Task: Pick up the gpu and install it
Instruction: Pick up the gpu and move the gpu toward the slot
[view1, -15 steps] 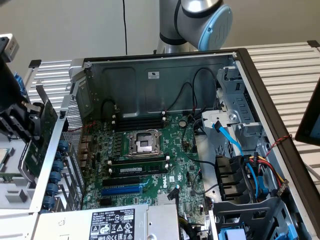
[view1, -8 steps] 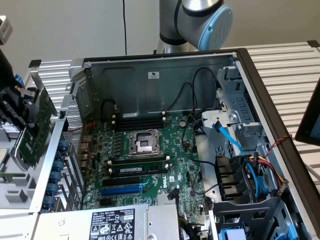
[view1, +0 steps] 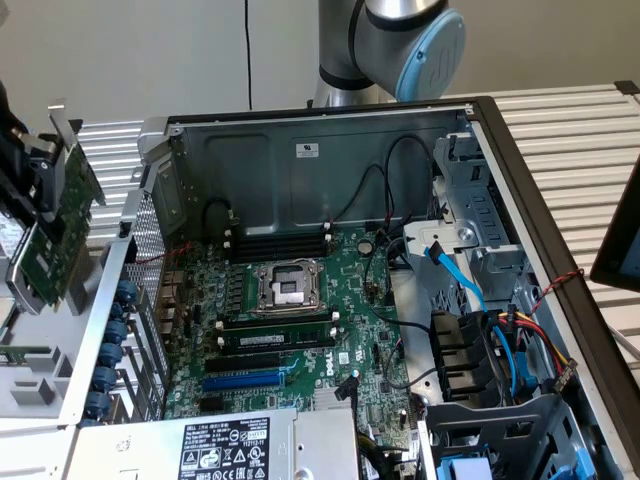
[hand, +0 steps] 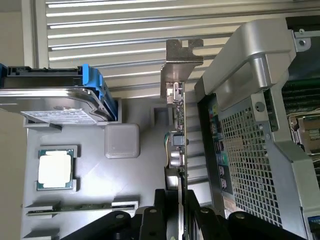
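The gpu (view1: 58, 235) is a small green card with a silver end bracket. It hangs tilted in the air at the exterior view's far left, outside the open computer case (view1: 480, 110) and above a grey parts tray (view1: 35, 395). My gripper (view1: 25, 160) is shut on it from the outer side. The wrist view looks along the gpu (hand: 178, 145) edge-on, bracket farthest from the camera, with my black fingers (hand: 159, 220) clamping its near end. The gripper (hand: 179, 217) sits just outside the case's perforated rear wall (hand: 245, 150).
Inside the case lie the green motherboard (view1: 310, 300) with a blue slot (view1: 245, 380) and black slots, the power supply (view1: 230, 450) and loose cables (view1: 500, 340). The tray holds a hard drive (hand: 55, 100), a CPU (hand: 55, 169) and a memory stick (hand: 80, 207).
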